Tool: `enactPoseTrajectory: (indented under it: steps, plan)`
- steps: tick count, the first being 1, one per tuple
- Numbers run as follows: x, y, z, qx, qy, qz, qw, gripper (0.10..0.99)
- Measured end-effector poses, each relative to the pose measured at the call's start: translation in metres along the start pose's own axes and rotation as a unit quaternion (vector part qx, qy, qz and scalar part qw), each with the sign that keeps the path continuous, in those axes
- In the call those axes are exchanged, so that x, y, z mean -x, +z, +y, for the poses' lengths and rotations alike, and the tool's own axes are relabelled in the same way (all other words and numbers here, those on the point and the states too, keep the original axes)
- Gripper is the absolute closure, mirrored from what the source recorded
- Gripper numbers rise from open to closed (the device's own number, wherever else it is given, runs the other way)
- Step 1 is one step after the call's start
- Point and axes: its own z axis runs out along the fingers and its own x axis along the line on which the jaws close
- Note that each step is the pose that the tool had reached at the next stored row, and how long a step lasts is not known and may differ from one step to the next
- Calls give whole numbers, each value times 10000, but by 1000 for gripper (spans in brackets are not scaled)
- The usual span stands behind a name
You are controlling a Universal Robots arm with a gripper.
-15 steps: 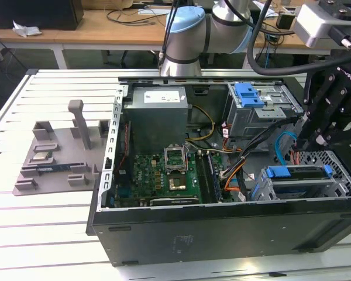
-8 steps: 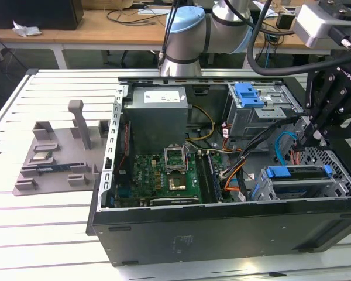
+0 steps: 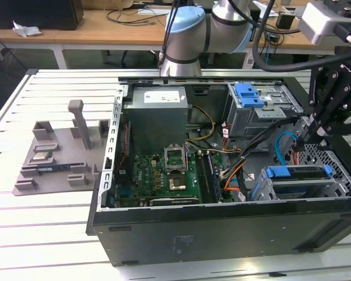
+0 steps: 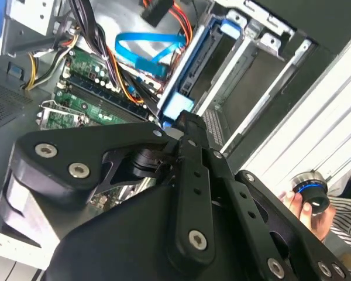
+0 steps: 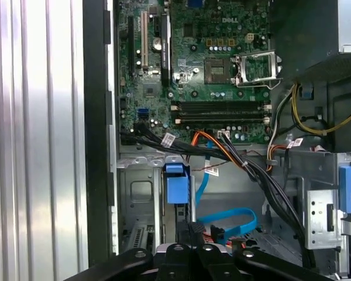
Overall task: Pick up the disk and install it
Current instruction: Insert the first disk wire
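One disk point(image 3: 298, 173), blue-bracketed, sat edge-up in the lower bay of the computer case point(image 3: 222, 231), at the exterior view's right. Your tool point(image 3: 309, 133) hung just above it, fingers drawn together and apparently empty. Judged step: seating. Any further move called for a straight, gentle press.

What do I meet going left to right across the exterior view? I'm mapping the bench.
Grey parts tray → power supply box → upper drive cage with blue tab → black gripper.
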Motion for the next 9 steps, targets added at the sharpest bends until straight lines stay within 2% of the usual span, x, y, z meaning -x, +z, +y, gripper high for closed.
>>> enactPoseTrajectory:
  steps: [5, 9]
  plan:
    - [143, 7, -119, -1, 1, 42, 10000, 980]
    - [233, 60, -215, 9, 1, 89, 10000, 980]
